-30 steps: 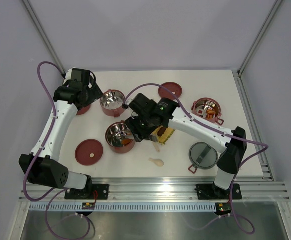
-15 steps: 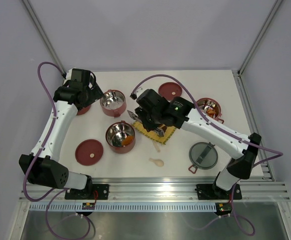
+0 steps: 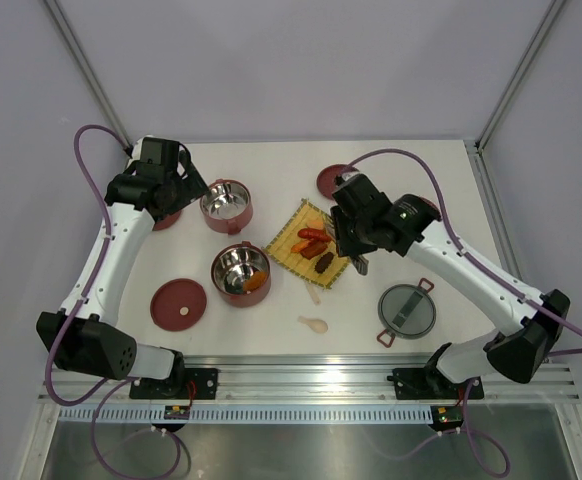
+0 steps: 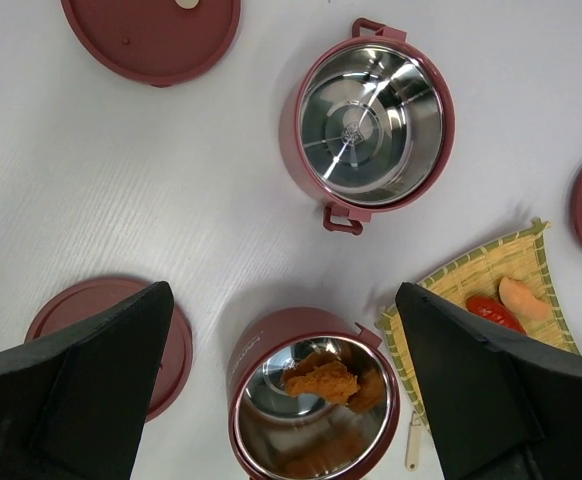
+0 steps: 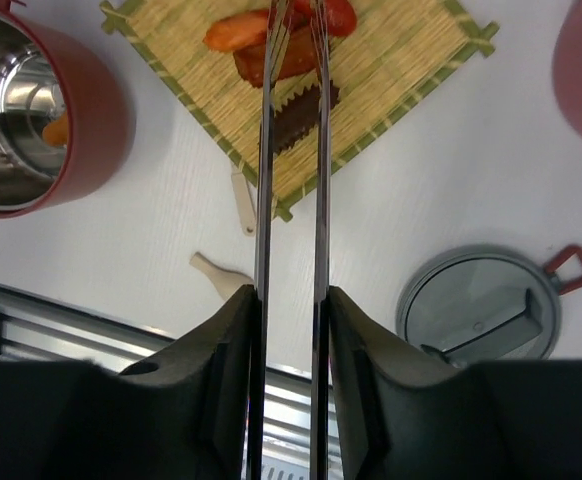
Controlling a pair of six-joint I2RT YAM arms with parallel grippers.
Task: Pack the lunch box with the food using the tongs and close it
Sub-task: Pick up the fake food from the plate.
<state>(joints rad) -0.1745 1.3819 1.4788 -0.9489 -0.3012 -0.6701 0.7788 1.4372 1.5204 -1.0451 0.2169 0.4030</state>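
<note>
The right claw point(image 5: 289, 300), clamped on the tongs point(image 5: 291, 150), had swung from the part-filled lunch box tier point(image 4: 254, 352) back to the woven mat point(image 5: 391, 60), tips over the sausages point(image 5: 236, 30), seemingly for another piece. The left claw point(image 3: 176, 185) hung wide open.

white arm links point(image 3: 111, 260), black joints point(image 3: 83, 342) and bases point(image 3: 166, 368); a purple cable point(image 3: 82, 160) loops off each; left gripper point(image 4: 283, 330) fingers point(image 4: 81, 390) are black.
</note>
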